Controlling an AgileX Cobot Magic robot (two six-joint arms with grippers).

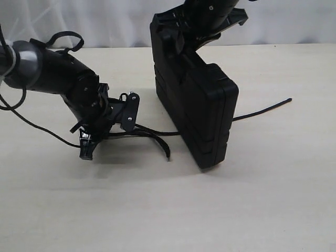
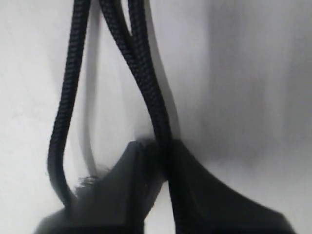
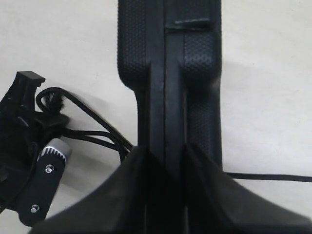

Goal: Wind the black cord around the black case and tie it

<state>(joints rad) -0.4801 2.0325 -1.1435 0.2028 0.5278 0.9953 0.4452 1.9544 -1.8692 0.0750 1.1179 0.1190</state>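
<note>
The black case (image 1: pixel 205 115) stands on edge on the table, tilted slightly. My right gripper (image 1: pixel 202 37) comes down from above and is shut on its upper edge; in the right wrist view the fingers (image 3: pixel 204 190) clamp the case's seam (image 3: pixel 168 63). The black cord (image 1: pixel 262 111) passes beneath the case, one end trailing to the right. To the left its strands (image 2: pixel 146 83) run to my left gripper (image 1: pixel 89 143), low on the table. There the jaws pinch two strands (image 2: pixel 163 148). A frayed cord end (image 2: pixel 85 181) lies beside the left finger.
The pale table top (image 1: pixel 173 210) stretches in front of the case and both arms. A white curtain (image 1: pixel 105 21) hangs behind the table's far edge. The left arm's own glossy cable (image 1: pixel 21 118) loops onto the table at the left.
</note>
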